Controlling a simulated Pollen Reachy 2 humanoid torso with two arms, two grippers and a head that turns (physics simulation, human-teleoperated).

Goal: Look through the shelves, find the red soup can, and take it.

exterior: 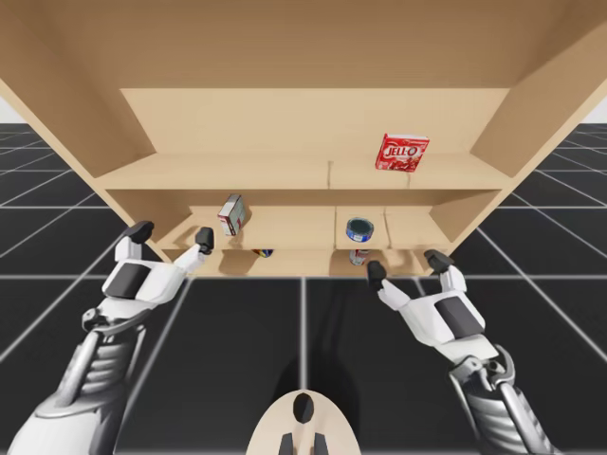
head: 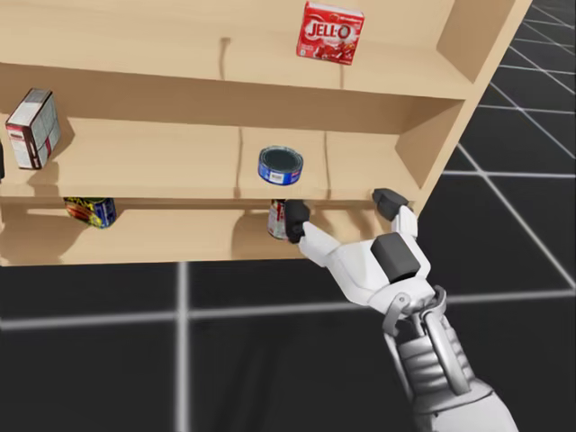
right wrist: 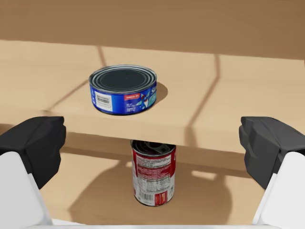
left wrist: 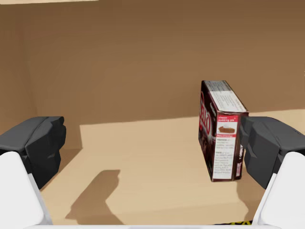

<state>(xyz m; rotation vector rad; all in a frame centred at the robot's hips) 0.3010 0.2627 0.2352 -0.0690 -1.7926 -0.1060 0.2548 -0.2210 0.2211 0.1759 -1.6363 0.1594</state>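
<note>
The red soup can (right wrist: 153,174) is seen upright on the lowest shelf, right of the middle, its top hidden behind the front edge of the middle shelf board (right wrist: 205,125). Directly above it on that board a flat blue can (right wrist: 124,89) is set. The right end effector (head: 342,209) is held near the can, fingers spread wide, nothing gripped. Far left, the left end effector (exterior: 173,233) is likewise open before a dark box (left wrist: 221,136). A red box (exterior: 402,152) is placed on the top shelf.
</note>
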